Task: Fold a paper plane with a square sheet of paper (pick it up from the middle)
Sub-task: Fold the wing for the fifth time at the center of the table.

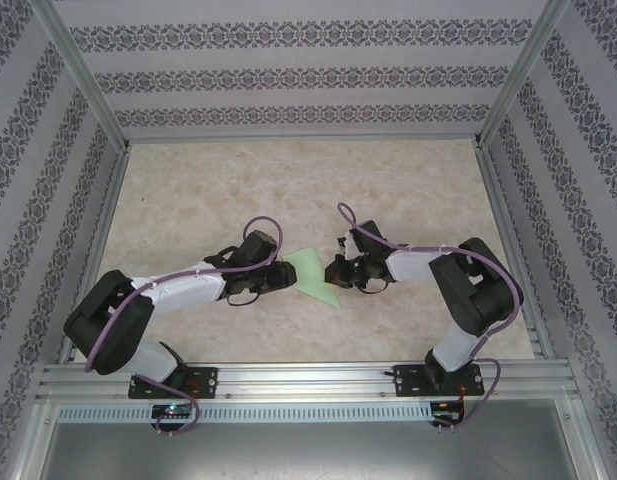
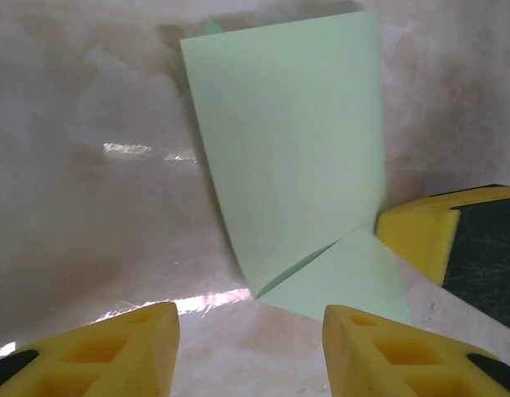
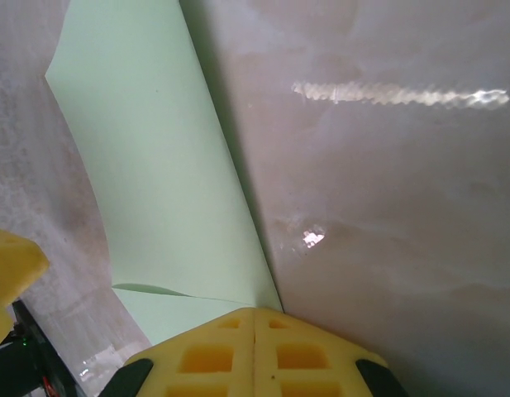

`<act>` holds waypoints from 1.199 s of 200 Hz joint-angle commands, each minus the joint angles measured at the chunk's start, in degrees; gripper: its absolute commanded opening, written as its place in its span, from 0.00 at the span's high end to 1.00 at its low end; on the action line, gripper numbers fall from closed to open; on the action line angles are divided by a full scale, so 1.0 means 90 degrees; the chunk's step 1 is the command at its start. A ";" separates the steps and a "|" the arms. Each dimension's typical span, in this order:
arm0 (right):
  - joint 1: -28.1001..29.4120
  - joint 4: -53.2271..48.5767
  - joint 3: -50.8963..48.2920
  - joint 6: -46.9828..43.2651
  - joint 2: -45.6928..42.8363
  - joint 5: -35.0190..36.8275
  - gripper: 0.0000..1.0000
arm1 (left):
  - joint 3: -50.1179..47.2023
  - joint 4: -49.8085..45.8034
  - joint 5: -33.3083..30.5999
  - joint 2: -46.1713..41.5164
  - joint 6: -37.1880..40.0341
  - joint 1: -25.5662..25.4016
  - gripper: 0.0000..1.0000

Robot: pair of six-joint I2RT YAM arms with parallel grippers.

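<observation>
- The left tool [image 2: 250,329] has its yellow fingers [image 2: 114,351] apart with nothing clamped between them. The folded corner of the green paper sheet [image 2: 292,141] lies just ahead of the gap. Whether its flap touches the right-hand finger cannot be told.
- The right tool [image 3: 255,318] has its two pads pressed together, pinching the sheet's near edge where a fold line runs in.
- From the left wrist, one yellow pad of the right tool sits against the sheet's edge, right beside the diagonal crease.
- The sheet lies between the two tools, near the middle of the table [image 1: 208,190]. It rises in a curve from the pinch, with a shadow under its long edge, and one corner is folded over into a triangle.
- The marbled table stretches bare behind and to both sides of the paper, out to the metal frame and the patterned walls [image 1: 308,75].
- From above, the tools cover only the sheet's side edges, leaving most of the folded sheet visible.
- The sheet's far corner is cut off at the top of the right wrist view.
</observation>
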 commanded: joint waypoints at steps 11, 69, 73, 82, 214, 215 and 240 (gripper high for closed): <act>-0.0050 0.0112 -0.0165 0.0178 0.0285 0.0209 0.98 | -0.0180 0.0692 -0.0047 -0.0031 -0.0485 -0.0147 0.50; -0.0030 0.0222 -0.0246 0.0274 0.0387 0.0323 0.98 | -0.0261 0.0518 -0.0334 -0.0184 -0.0577 -0.0157 0.51; -0.0033 0.0223 -0.0250 0.0283 0.0391 0.0324 0.98 | -0.0257 0.0525 -0.0331 -0.0178 -0.0577 -0.0152 0.50; -0.0035 0.0222 -0.0246 0.0300 0.0390 0.0329 0.98 | -0.0248 0.0476 -0.0347 -0.0174 -0.0577 -0.0151 0.50; -0.0003 0.0257 -0.0241 0.0382 0.0400 0.0393 0.98 | -0.0884 0.0689 -0.0771 -0.0962 -0.1095 -0.0172 0.43; -0.0007 0.0254 -0.0239 0.0378 0.0400 0.0392 0.98 | -0.0896 0.0689 -0.0771 -0.0960 -0.1106 -0.0172 0.43; 0.0000 0.0244 -0.0237 0.0376 0.0414 0.0403 0.98 | -0.0928 0.0762 -0.0787 -0.0989 -0.1101 -0.0172 0.43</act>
